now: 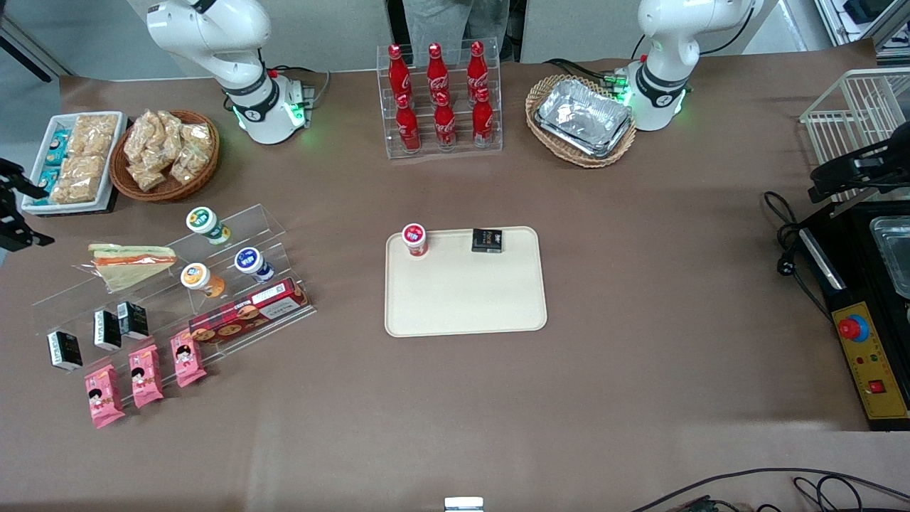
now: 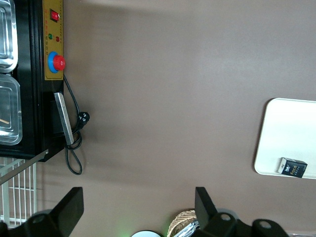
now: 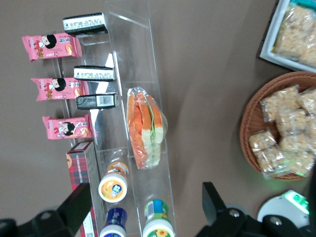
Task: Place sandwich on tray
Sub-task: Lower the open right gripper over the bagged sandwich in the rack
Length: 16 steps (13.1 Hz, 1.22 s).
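Observation:
The sandwich [image 1: 131,262] [image 3: 144,128], a plastic-wrapped wedge with orange and green filling, lies on the upper step of a clear acrylic shelf [image 1: 234,235] toward the working arm's end of the table. The cream tray [image 1: 466,299] [image 2: 286,138] sits mid-table and holds a red-capped cup [image 1: 414,239] and a small black box [image 1: 487,240]. My gripper [image 1: 13,206] [image 3: 145,207] hovers well above the table at the working arm's end, beside the shelf. It is open, fingers [image 3: 74,207] wide apart, holding nothing and clear of the sandwich.
The shelf also carries capped cups [image 3: 113,186], black boxes [image 3: 96,101] and a cookie box [image 1: 245,313]; pink packets [image 1: 146,373] lie in front. A wicker snack basket [image 3: 281,133] and a white snack tray [image 1: 75,160] stand close by. A cola rack [image 1: 439,96] and foil trays [image 1: 583,117] stand farther back.

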Available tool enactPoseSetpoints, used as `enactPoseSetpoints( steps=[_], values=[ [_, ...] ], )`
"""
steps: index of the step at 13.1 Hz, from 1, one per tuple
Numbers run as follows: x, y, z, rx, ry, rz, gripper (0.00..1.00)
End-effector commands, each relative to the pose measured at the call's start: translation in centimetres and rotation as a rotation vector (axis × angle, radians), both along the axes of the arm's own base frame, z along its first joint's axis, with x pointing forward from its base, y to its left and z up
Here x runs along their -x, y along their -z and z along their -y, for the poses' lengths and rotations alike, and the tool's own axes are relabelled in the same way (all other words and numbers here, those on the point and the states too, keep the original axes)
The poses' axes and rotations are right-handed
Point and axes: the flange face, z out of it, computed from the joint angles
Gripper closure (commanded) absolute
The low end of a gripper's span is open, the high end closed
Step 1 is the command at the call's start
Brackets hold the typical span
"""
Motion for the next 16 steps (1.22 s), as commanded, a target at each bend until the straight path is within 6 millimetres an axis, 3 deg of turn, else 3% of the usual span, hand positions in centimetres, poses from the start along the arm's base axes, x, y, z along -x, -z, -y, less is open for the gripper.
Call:
enactPoseSetpoints(
  steps=[1, 4, 16],
  values=[
    [1.8, 3.8, -0.7, 0.021, 0.043, 0.082, 0.00],
    [2.8, 7.1, -0.2, 0.025, 0.075, 0.098, 0.00],
    [2.1, 14.2, 0.0, 0.086, 0.087, 0.174, 0.00]
  ],
)
